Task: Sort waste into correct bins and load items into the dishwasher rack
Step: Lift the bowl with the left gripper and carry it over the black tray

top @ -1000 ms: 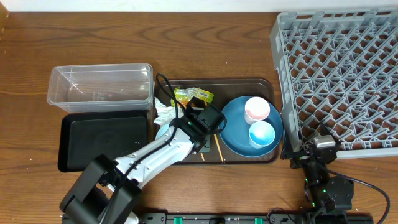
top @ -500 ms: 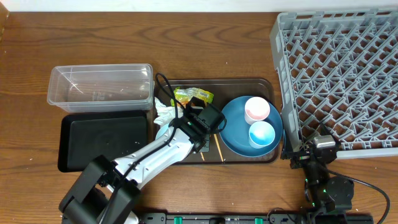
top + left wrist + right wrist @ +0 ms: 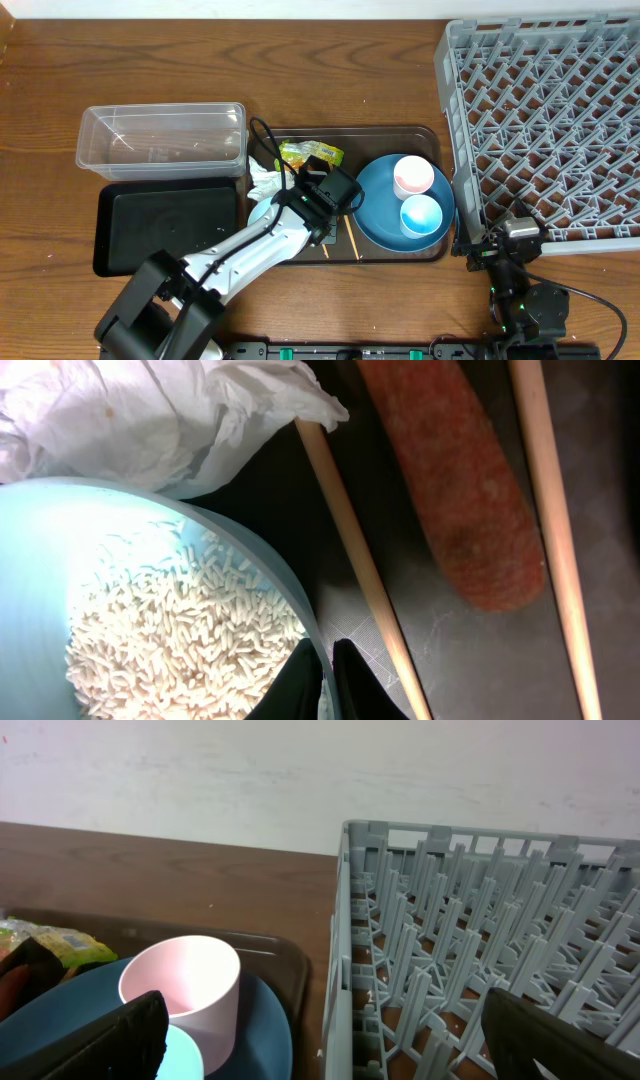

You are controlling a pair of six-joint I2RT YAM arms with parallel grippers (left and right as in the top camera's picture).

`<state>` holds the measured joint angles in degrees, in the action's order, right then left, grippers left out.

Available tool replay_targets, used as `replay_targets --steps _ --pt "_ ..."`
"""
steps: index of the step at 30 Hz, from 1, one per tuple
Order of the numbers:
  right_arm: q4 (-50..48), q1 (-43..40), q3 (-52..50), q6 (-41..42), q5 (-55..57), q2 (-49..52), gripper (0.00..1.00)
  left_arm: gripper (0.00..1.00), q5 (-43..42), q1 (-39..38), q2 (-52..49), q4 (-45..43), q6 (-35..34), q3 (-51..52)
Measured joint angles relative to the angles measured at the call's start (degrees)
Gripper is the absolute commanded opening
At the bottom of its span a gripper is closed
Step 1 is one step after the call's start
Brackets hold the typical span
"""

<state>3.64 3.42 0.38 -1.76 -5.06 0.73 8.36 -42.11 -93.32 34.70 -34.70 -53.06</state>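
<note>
Ok, left gripper (image 3: 322,682) fingers clamped on pale blue bowl (image 3: 40,560) rim: rice (image 3: 180,630) just inside, chopstick (image 3: 350,550) + sausage piece (image 3: 450,480) outside. Risk: thin edge grip, bowl tips on lift, rice spills. Right gripper (image 3: 330,1030) fingers wide apart, empty.

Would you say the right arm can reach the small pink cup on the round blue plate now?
Probably yes: the right gripper stands open, though the blue cup and the grey rack's side wall lie between it and the small pink cup.
</note>
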Motion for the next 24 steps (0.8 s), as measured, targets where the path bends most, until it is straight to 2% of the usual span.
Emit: replay_targets --steps 16,24 --pt "0.00 0.00 0.00 0.00 0.00 0.00 0.99 0.06 0.20 0.44 13.38 3.30 0.02 0.00" --pt "0.02 0.00 0.00 0.00 -0.02 0.00 0.99 0.06 -1.84 9.94 21.92 8.04 1.42 0.00"
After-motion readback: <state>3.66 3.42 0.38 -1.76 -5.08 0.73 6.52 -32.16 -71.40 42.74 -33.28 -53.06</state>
